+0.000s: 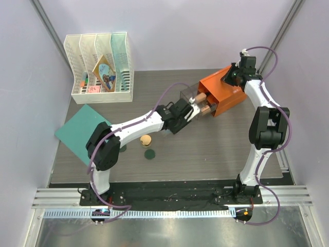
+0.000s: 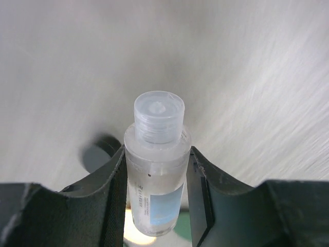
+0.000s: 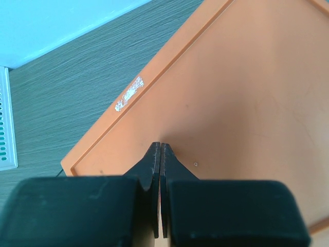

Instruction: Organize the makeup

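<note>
1. Currently the clear bottle [image 2: 156,175] is being gripped around its body, just under the cap, by the left gripper [image 2: 158,159]. Both fingers [image 2: 110,195] are being pressed against its sides, and the bottle is being held upright between them.
2. From above, that gripper is being shown short of the clear drawer [image 1: 191,95], which is sticking out of the orange box [image 1: 226,95]. The bottle is therefore being judged to be still over the open table.
3. The right gripper [image 3: 160,149] is being pressed onto the top of the orange box with its jaws fully together and nothing between them, probably to steady the box.
4. The step in hand is being judged as setting the bottle into the drawer. A slow, upright descent into a free spot beside the things already there is being advised.
5. The squeeze is best being eased only once the base is resting, since a smooth round bottle is likely to slip or topple.
6. A tan compact [image 1: 146,140] and a green disc [image 1: 149,154] are lying on the table well apart from the orange box, on its near left side, and are being judged as not yet sorted.
</note>
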Tool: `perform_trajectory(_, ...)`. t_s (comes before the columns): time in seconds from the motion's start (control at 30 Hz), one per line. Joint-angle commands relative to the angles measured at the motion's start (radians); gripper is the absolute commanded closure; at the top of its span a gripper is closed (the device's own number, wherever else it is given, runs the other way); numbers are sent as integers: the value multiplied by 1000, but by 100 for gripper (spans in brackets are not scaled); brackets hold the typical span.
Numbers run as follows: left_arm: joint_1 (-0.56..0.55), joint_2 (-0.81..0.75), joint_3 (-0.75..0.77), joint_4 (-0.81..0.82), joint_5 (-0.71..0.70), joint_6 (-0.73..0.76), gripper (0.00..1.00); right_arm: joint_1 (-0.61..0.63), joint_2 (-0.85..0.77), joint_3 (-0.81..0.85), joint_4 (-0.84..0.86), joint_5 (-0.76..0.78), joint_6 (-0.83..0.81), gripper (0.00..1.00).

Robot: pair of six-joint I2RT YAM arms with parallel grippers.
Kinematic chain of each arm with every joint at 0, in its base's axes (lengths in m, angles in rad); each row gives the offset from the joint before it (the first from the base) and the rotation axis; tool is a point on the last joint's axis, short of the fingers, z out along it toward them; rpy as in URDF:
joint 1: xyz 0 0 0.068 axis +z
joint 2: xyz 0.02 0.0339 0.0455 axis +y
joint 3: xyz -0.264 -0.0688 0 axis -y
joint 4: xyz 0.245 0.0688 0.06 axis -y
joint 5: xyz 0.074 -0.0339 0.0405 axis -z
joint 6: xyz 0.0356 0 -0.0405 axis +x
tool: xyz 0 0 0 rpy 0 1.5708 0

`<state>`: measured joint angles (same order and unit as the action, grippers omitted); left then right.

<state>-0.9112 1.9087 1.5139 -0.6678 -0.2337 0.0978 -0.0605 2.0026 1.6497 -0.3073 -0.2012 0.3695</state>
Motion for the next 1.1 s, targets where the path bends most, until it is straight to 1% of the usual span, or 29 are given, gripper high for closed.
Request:
perform_trajectory(0.0,3,-28,248,85,-49,-44,100,-7,185,-119,-348,97,-61,99)
perform_trajectory(0.03,5,-14,288,88,-50,-53,100,-7,186,-119,-346,94,-61,99)
perform_trajectory(0.07,9,2,363,96,-49,-59,100,-7,186,-120,-345,92,-60,99)
perform_trajectory(0.13,17,70,440,88,-33,-78,100,-7,186,-122,-343,89,-60,99)
perform_trajectory(0.17,24,100,522,80,-21,-82,100,-7,185,-122,-343,89,-58,99)
perform_trajectory(0.2,26,148,561,74,-16,-90,100,-7,185,-123,-342,91,-61,99)
perform_trajectory(0.27,40,191,655,71,9,-128,100,-7,185,-123,-342,89,-60,99)
perform_trajectory(0.3,44,217,672,80,22,-141,100,-7,185,-123,-342,88,-60,99)
perform_trajectory(0.37,61,227,696,112,56,-185,100,-9,186,-120,-342,88,-60,99)
perform_trajectory(0.43,95,234,703,145,123,-245,100,-7,186,-122,-339,86,-60,99)
perform_trajectory(0.5,126,248,730,184,190,-341,100,-7,191,-123,-339,82,-58,99)
perform_trajectory(0.57,139,285,781,188,209,-415,100,-7,191,-123,-337,79,-55,99)
perform_trajectory(0.67,152,317,815,203,228,-472,100,-7,190,-122,-337,77,-55,99)
perform_trajectory(0.73,156,320,804,255,289,-529,100,-7,186,-123,-337,79,-58,99)
perform_trajectory(0.83,161,319,787,306,333,-599,100,-7,183,-126,-335,80,-58,99)
perform_trajectory(0.87,166,317,776,321,377,-616,100,-9,183,-126,-335,80,-57,99)
perform_trajectory(1.0,166,314,732,401,412,-711,100,-9,183,-131,-334,79,-58,99)
perform_trajectory(1.07,166,335,730,413,431,-737,100,-7,182,-133,-332,79,-57,99)
